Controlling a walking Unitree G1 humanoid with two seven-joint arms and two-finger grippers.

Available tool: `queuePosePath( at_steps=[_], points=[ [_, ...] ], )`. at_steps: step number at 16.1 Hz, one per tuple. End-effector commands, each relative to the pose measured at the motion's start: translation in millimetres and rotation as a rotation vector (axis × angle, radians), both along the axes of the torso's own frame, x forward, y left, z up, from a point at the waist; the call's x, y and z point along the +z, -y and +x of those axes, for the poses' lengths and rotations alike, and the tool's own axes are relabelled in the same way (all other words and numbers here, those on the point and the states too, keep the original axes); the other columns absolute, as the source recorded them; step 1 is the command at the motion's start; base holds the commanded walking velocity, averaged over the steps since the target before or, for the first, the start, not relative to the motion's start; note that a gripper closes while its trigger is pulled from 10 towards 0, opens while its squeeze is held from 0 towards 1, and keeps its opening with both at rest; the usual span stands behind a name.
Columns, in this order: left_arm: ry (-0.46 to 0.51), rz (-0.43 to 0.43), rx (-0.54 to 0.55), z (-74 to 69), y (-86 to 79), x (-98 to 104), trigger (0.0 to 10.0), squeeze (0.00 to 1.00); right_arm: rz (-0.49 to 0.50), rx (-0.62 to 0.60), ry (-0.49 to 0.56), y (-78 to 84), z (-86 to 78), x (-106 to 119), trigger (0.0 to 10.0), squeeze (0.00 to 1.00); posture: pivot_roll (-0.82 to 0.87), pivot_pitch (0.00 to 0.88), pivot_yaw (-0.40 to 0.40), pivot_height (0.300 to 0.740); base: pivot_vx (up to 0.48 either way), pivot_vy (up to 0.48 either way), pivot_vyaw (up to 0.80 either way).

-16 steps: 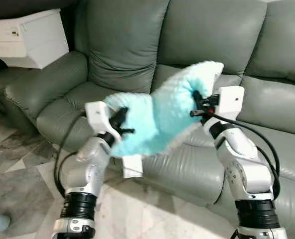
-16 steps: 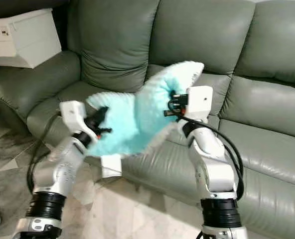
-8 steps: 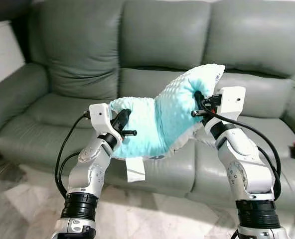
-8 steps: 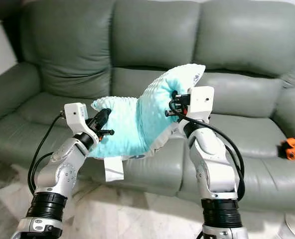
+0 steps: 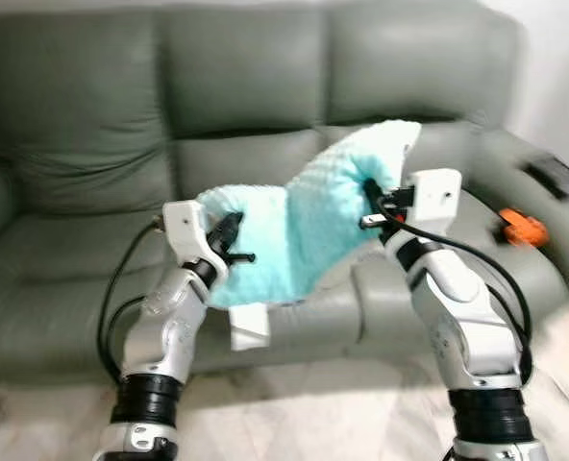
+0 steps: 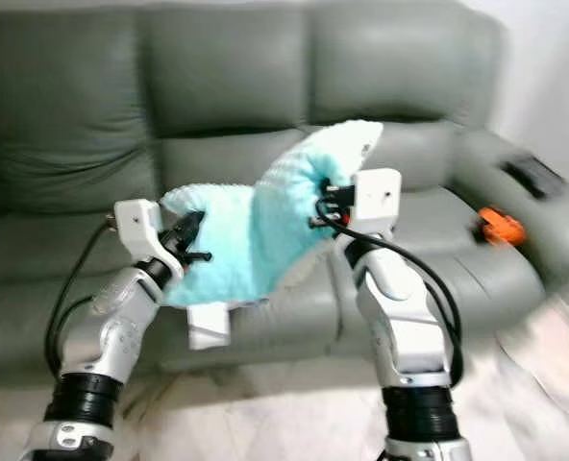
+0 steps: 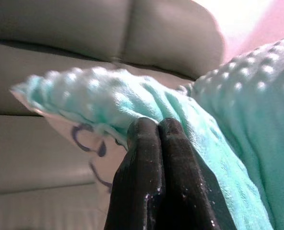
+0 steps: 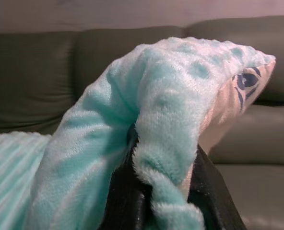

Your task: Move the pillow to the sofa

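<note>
A fluffy light-blue pillow [image 5: 309,226] with a white tag hangs in the air between my two arms, in front of the grey-green leather sofa [image 5: 102,125]. My left gripper [image 5: 229,230] is shut on the pillow's left edge; its black fingers [image 7: 154,158] pinch the dotted fabric. My right gripper [image 5: 373,197] is shut on the pillow's upper right part, with plush folded over its fingers [image 8: 132,191]. The pillow sags in the middle, above the front edge of the sofa seat.
The sofa has three seat cushions and fills the scene. An orange object [image 5: 520,229] and a dark flat item [image 5: 554,173] lie on its right side. Pale marble floor [image 5: 313,413] runs along the bottom. The picture is blurred.
The whole picture has shifted left, so the camera has turned right: the sofa's right arm and the orange object are now further in. Both grippers keep their hold on the pillow.
</note>
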State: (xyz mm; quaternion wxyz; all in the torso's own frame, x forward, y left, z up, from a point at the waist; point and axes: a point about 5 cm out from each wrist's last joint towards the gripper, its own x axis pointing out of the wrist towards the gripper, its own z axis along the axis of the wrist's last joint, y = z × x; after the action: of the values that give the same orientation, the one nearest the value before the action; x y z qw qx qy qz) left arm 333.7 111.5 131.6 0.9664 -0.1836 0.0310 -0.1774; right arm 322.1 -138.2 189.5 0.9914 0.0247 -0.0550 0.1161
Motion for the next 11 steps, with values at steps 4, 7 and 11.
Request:
queuePosePath(
  at_steps=[4,7,11],
  points=[
    [0.02,0.021,-0.014,0.6,3.1,4.2,10.0,0.0,0.009,-0.002,0.019,-0.9,-0.6,4.9,10.0,0.0,-0.25,0.0,0.036,0.74,0.0,0.0,0.0],
    [0.02,0.021,-0.014,0.6,3.1,4.2,10.0,0.0,0.009,-0.002,0.019,-0.9,-0.6,4.9,10.0,0.0,-0.25,0.0,0.036,0.74,0.0,0.0,0.0],
    [0.02,0.021,-0.014,0.6,3.1,4.2,10.0,0.0,0.009,-0.002,0.019,-0.9,-0.6,4.9,10.0,0.0,-0.25,0.0,0.036,0.74,0.0,0.0,0.0]
  ],
)
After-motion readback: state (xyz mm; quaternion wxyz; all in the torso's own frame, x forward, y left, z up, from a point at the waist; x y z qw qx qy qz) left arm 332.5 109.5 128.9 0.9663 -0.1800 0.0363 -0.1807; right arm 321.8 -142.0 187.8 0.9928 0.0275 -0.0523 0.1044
